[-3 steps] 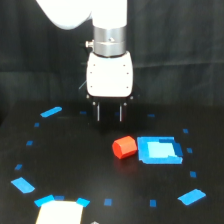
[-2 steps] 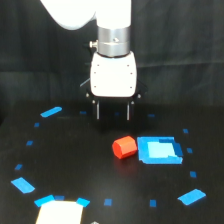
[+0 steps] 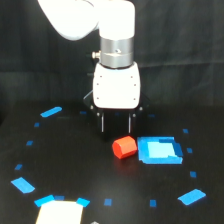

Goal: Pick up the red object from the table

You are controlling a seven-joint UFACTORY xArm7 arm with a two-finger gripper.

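Gripper (image 3: 117, 123) of the xArm6, seen from the exterior view: two thin dark fingers (image 3: 103, 122) hang straight down from a white, boxy gripper body (image 3: 116, 87), spread apart with open air between them and nothing held. Above the body sits a silver wrist collar (image 3: 116, 51), and above that the white arm (image 3: 82, 17) bends away toward the exterior view's left. The fingertips hang just behind and above the red object (image 3: 124, 147), not touching it.

Red object: a small red-orange block with a flat top face and a rounded or faceted side, resting on the black table (image 3: 75, 170). It lies just below the gripper, offset slightly toward the exterior view's right of the midline between the fingers. Its right edge sits just beside, or touching, the bright blue square patch (image 3: 159, 150); the blur does not settle which.

Table markings: small blue tape marks (image 3: 51, 111) are scattered in a loose ring around the block and the patch. A pale rectangular item (image 3: 59, 213) with blue corners is cut off by the lower edge, toward the exterior view's left.
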